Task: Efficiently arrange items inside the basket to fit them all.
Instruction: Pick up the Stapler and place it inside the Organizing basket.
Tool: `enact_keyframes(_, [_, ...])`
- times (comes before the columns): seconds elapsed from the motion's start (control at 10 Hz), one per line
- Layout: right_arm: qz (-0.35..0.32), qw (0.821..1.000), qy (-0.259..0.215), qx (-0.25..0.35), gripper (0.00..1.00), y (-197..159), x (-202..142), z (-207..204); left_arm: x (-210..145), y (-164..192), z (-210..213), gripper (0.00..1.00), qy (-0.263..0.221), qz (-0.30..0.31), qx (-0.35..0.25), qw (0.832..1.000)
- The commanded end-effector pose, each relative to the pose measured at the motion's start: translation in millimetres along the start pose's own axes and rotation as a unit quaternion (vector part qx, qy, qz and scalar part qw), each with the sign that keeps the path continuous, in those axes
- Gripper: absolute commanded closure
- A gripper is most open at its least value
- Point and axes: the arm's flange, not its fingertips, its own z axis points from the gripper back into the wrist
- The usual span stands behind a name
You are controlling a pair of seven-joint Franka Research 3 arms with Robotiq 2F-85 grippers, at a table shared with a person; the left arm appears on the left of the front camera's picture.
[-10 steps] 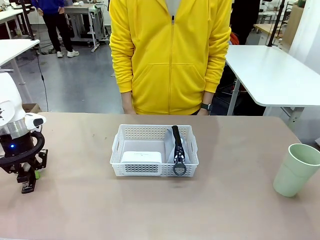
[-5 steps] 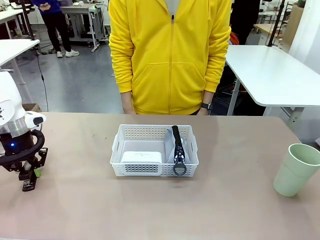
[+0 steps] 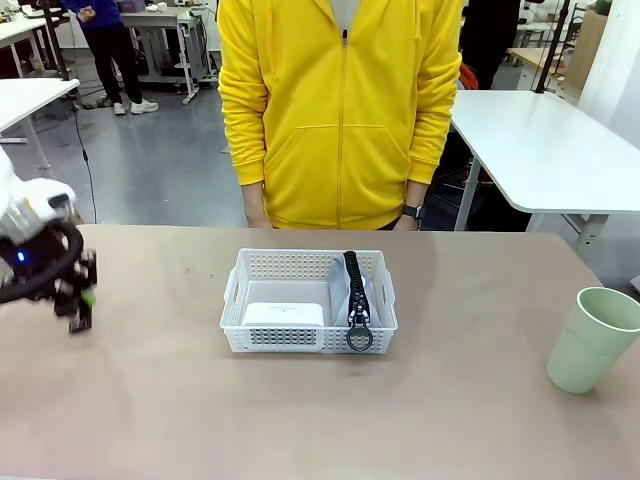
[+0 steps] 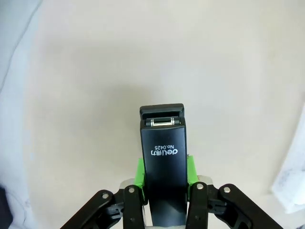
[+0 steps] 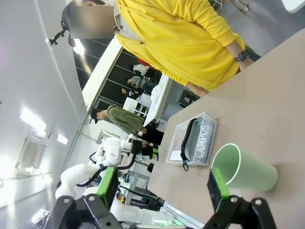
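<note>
Basket (image 3: 232,300) mid-table holds two items: one white box (image 3: 283,314) near left and one grey zippered pouch (image 3: 340,285) along its right wall, with open floor at its far left. One pale green cup (image 3: 590,340) stands by the table (image 3: 450,400)'s right edge. Left gripper (image 4: 164,174), at the left end, clamps the one black stapler (image 4: 163,162); the right gripper (image 5: 162,183)'s jaws stand apart.

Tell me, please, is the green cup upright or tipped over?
Upright: the pale green cup stands on its narrower base on the table, mouth upward.

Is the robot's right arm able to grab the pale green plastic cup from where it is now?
Probably yes. The right gripper is open, and the pale green plastic cup stands upright close ahead of it, a little to one side, with nothing between them.
</note>
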Motion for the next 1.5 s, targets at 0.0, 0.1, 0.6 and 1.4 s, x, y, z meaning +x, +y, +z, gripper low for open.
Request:
enact_keyframes(0.0, [0.014,1.0,-0.007,0.009,0.0,1,2,0,-82,24,41,1.0,-0.106,-0.07,-0.102,0.987])
enact_keyframes(0.1, [0.014,1.0,-0.007,0.009,0.0,1,2,0,-92,33,53,1.0,-0.117,-0.13,-0.162,0.971])
enact_keyframes(0.6, [0.014,1.0,-0.007,0.009,0.0,1,2,0,-86,48,63,1.0,0.022,-0.441,-0.271,0.855])
enact_keyframes(1.4, [0.014,1.0,-0.007,0.009,0.0,1,2,0,-70,40,65,0.81,0.04,-0.437,-0.293,0.849])
